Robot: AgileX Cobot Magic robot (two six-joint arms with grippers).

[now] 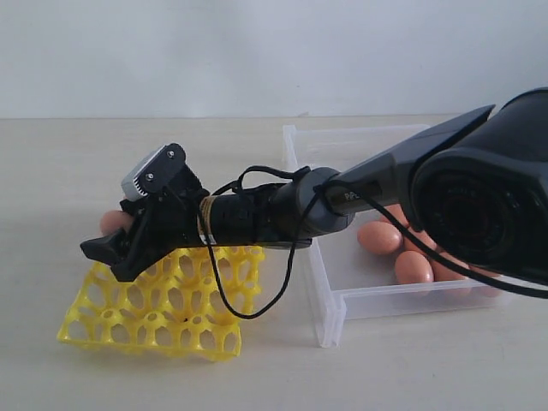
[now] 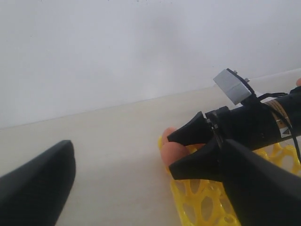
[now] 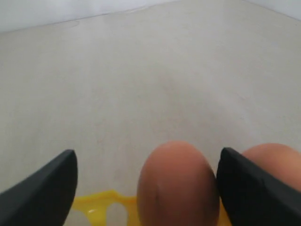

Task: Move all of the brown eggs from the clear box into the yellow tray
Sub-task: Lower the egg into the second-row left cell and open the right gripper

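- The left end effector (image 2: 148, 157) is held over the pale bench (image 2: 117, 141), jaws spread and empty.
- At the far left corner of the bright yellow openwork plastic egg tray (image 1: 154, 321), the right end effector (image 3: 148, 155) is spread wider than the smooth orange-brown egg (image 3: 176, 183) between its jaws. The egg seems seated in a cup, though the cup is hidden. Release is judged the step in hand.
- More brown eggs (image 1: 379, 237) lie in the shallow clear plastic box (image 1: 334, 317). A clean lift and a return there are called for next.
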